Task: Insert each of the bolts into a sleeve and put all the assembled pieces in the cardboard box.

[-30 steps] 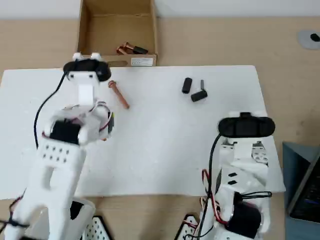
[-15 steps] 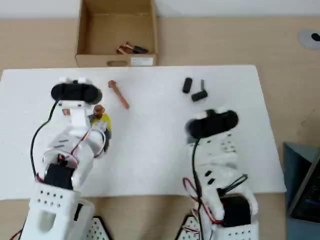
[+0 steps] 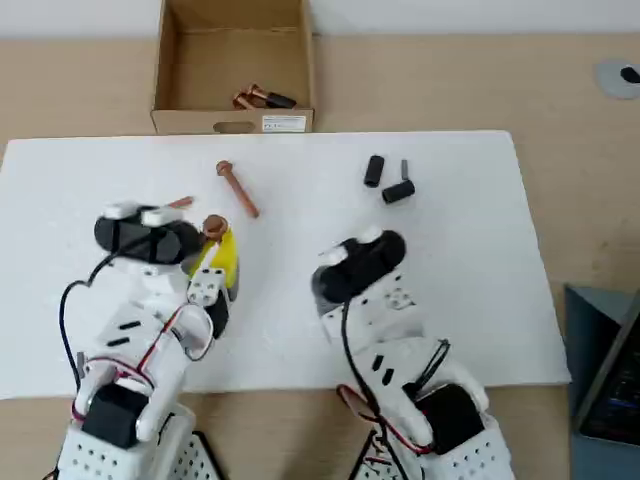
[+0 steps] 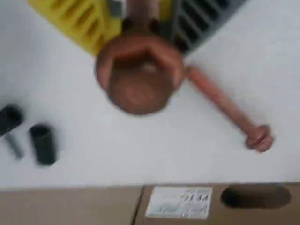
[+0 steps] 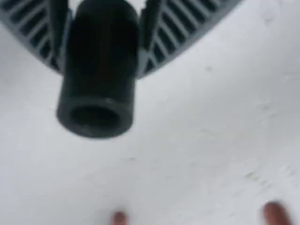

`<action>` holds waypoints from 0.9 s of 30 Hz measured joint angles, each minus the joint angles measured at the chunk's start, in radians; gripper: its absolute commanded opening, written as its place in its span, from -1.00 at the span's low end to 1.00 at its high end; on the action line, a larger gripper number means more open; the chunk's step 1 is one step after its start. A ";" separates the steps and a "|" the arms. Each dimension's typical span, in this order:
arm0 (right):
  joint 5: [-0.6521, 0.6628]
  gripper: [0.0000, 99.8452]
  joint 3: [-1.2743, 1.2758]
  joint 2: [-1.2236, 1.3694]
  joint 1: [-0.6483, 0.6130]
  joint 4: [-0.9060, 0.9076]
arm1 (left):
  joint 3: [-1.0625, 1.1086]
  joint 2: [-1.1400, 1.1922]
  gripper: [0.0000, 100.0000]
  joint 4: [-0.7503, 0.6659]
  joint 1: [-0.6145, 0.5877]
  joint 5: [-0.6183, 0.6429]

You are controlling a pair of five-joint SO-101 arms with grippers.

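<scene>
My left gripper is shut on a copper bolt, head pointing out, between its yellow and grey fingers. In the high view this bolt's head shows over the left part of the white mat. My right gripper is shut on a black sleeve, open end outward, held just above the mat. The right arm stands at mid-mat, right of the left gripper. A second copper bolt lies loose near the box. The cardboard box holds assembled pieces.
Two black sleeves and a thin grey pin lie at the mat's far right. The box front stands just past the loose bolt. A dark object sits off the mat at the right edge.
The left arm drew back from the box toward the front, carrying its bolt. The right arm swung left and forward to mid-mat, closer to the left gripper.
</scene>
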 measured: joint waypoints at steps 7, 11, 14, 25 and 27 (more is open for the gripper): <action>0.000 -0.98 0.046 0.000 -0.118 -0.052 | 0.002 -0.011 -0.99 -0.097 0.017 0.206; 0.000 -0.98 0.054 0.000 -0.150 -0.055 | 0.002 -0.014 -0.99 -0.160 0.051 0.276; 0.000 -0.98 0.054 0.000 -0.157 -0.055 | 0.002 -0.014 -0.99 -0.173 0.089 0.316; 0.097 -0.98 0.054 0.000 -0.158 -0.130 | -0.061 -0.014 -1.00 -0.081 0.164 0.325; 0.097 -0.98 0.054 0.000 -0.158 -0.130 | -0.080 -0.014 -1.00 -0.060 0.164 0.325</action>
